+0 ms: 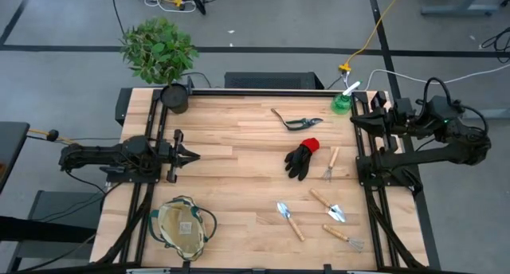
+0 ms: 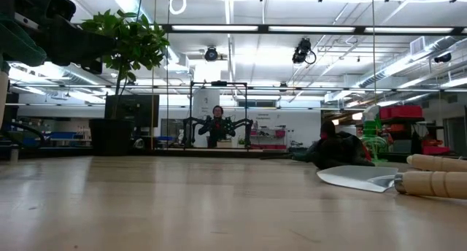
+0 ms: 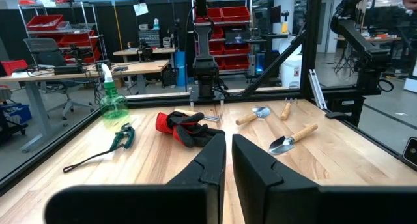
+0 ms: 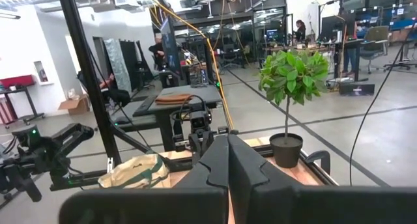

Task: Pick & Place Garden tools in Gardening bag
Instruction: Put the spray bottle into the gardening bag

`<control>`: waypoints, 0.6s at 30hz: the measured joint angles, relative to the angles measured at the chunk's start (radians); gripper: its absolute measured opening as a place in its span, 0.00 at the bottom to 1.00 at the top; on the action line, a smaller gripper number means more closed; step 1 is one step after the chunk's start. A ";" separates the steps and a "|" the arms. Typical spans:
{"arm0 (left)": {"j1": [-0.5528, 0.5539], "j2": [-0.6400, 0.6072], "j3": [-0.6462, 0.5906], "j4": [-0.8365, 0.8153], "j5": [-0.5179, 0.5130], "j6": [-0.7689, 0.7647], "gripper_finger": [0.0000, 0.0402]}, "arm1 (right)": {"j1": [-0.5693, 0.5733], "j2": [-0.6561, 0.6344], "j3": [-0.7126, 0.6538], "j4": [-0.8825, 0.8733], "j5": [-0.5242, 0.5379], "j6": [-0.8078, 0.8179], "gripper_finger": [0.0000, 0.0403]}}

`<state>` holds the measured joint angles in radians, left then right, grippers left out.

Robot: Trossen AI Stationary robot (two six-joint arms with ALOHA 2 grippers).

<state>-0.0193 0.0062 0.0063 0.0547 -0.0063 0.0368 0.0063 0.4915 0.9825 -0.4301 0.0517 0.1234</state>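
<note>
The garden tools lie on the right half of the wooden table: pruning shears (image 1: pixel 299 123), a black glove with a red cuff (image 1: pixel 303 158), a hand fork (image 1: pixel 331 164), two trowels (image 1: pixel 291 220) (image 1: pixel 328 205) and another fork (image 1: pixel 344 238). A green spray bottle (image 1: pixel 344 99) stands at the far right. The beige gardening bag (image 1: pixel 185 226) sits upright at the near left. My left gripper (image 1: pixel 191 154) hovers at the left edge, shut but for a thin slit (image 3: pixel 228 152) and holding nothing. My right gripper (image 4: pixel 228 162) is raised at the right edge (image 1: pixel 358 121), shut and holding nothing.
A leafy plant in a black pot (image 1: pixel 174 97) stands at the table's far left corner. Black frame rails (image 1: pixel 370 194) run along both side edges. Bare wood lies in the table's middle, between the bag and the tools.
</note>
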 joint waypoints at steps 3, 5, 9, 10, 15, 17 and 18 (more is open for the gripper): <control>0.000 0.000 0.000 0.000 0.000 0.000 0.08 | 0.000 0.000 0.000 0.000 0.000 0.000 0.00; 0.000 0.000 0.000 0.000 0.000 0.000 0.08 | 0.000 0.000 0.000 0.000 0.001 -0.001 0.00; 0.000 0.000 0.000 0.000 0.000 0.000 0.08 | 0.000 0.000 0.000 0.000 0.002 -0.001 0.00; 0.000 0.000 0.000 0.000 0.000 0.000 0.08 | 0.000 0.000 0.000 0.000 0.003 -0.001 0.00; 0.000 0.000 0.000 0.000 0.000 0.000 0.08 | 0.000 0.000 0.000 0.001 0.019 -0.009 0.00; 0.000 0.000 0.000 0.000 0.000 0.000 0.08 | 0.000 0.000 0.000 0.001 0.030 -0.015 0.00; 0.000 0.000 0.000 0.000 0.000 0.000 0.08 | 0.000 0.000 0.000 0.001 0.040 -0.018 0.00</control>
<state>-0.0191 0.0062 0.0064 0.0544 -0.0067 0.0368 0.0061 0.4915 0.9825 -0.4294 0.0915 0.1055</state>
